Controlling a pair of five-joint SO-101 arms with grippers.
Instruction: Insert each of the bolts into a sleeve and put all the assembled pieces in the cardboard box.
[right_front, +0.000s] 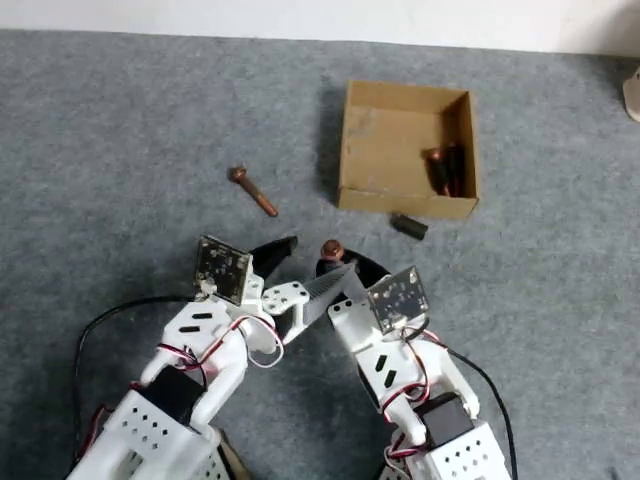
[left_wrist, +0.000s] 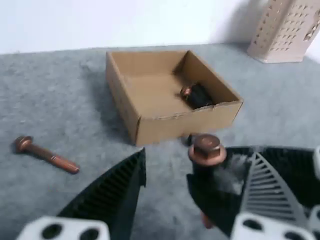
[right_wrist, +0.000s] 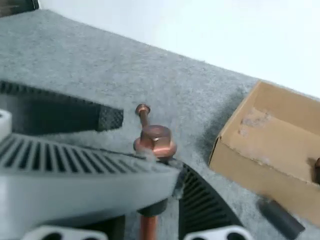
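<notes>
Right end effector (right_front: 338, 268) clamped on upright bolt (right_front: 331, 248), head up, probably so shank stays free for sleeve. Bolt at 7 o'clock of cardboard box (right_front: 400, 204). Left end effector (right_front: 312, 258) apart, empty, just beside. Loose sleeve (right_front: 408, 226) at box's 6 o'clock.

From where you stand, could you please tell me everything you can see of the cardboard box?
The cardboard box is a low, open-topped, roughly square tray of plain brown card. It sits upright on the grey table covering. Inside, one sleeved bolt lies against a side wall. A loose black sleeve lies just outside its near wall; whether they touch is unclear.
</notes>
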